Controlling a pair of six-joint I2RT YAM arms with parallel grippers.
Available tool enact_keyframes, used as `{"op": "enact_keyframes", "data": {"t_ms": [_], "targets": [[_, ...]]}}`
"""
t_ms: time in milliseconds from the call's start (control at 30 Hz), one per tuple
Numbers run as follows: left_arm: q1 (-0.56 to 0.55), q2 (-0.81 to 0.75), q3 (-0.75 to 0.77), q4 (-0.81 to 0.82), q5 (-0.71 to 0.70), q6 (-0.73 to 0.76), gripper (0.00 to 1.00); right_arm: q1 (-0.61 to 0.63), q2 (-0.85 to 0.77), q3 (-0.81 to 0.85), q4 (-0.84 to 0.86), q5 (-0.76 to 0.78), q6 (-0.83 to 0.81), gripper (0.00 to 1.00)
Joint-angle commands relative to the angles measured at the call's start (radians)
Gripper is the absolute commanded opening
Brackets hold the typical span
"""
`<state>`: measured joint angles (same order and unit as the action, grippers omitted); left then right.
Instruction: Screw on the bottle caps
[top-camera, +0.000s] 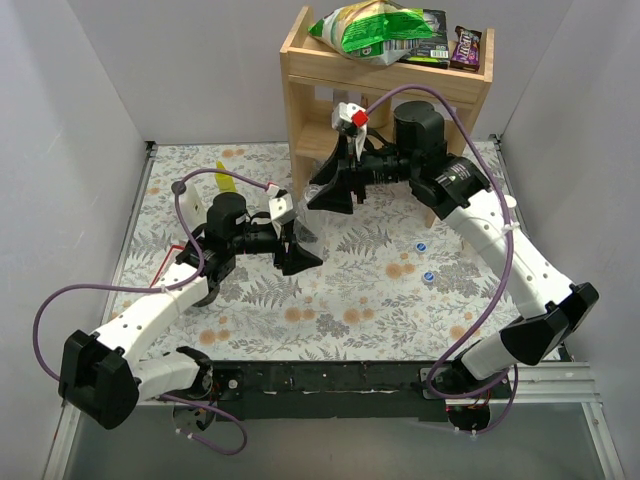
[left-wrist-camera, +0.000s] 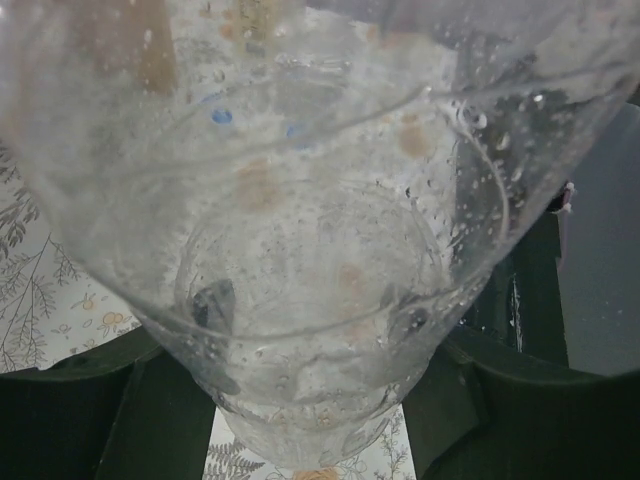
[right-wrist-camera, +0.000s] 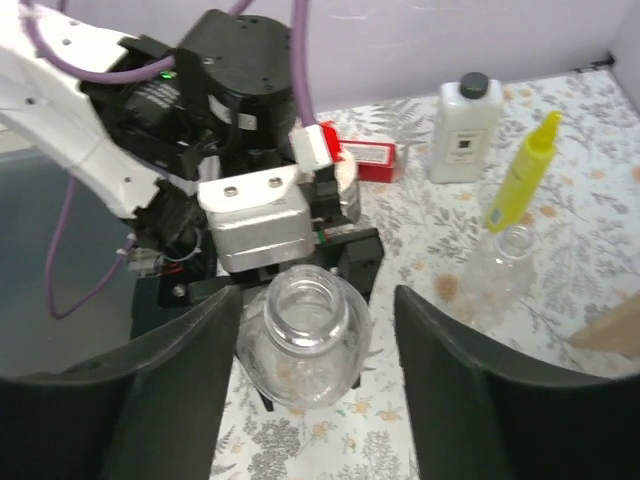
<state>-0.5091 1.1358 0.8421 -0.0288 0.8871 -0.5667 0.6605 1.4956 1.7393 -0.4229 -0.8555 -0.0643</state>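
Left gripper (top-camera: 298, 258): clenched on larger clear bottle (right-wrist-camera: 300, 335), neck uncapped. Right gripper (top-camera: 328, 200): hung released, jaws spread either side of that neck; farther from blue caps (top-camera: 421, 246), well apart rightward on table (top-camera: 380, 320).

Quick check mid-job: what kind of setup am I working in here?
Likely a lab test cell dressed as a home tabletop: plain grey panel walls box in a floral cloth, and a small wooden shelf holds snack packets.

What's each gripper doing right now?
Left gripper: closed on the bottle.
Right gripper: open, either side of the bottle's neck, holding nothing.
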Motion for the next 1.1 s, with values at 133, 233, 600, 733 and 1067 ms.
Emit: {"op": "enact_keyframes", "data": {"t_ms": [133, 233, 600, 733, 1067], "targets": [[0.0, -0.068, -0.032, -0.028, -0.063, 0.05, 0.36, -0.286, -0.098, -0.021, -0.232, 0.112, -0.103, 0.89], [0.0, -0.041, -0.035, -0.049, -0.094, 0.076, 0.29, -0.381, -0.129, -0.112, -0.377, 0.053, -0.338, 0.89], [0.001, -0.016, -0.012, -0.074, -0.183, 0.133, 0.0, -0.499, -0.113, -0.483, -0.585, 0.553, -0.9, 0.8], [0.004, -0.021, -0.021, -0.056, -0.211, 0.113, 0.0, -0.526, -0.071, -0.563, -0.545, 0.552, -0.954, 0.78], [0.023, -0.028, -0.025, -0.082, -0.215, 0.11, 0.0, -0.526, -0.011, -0.716, -0.375, 0.585, -1.097, 0.89]]}}
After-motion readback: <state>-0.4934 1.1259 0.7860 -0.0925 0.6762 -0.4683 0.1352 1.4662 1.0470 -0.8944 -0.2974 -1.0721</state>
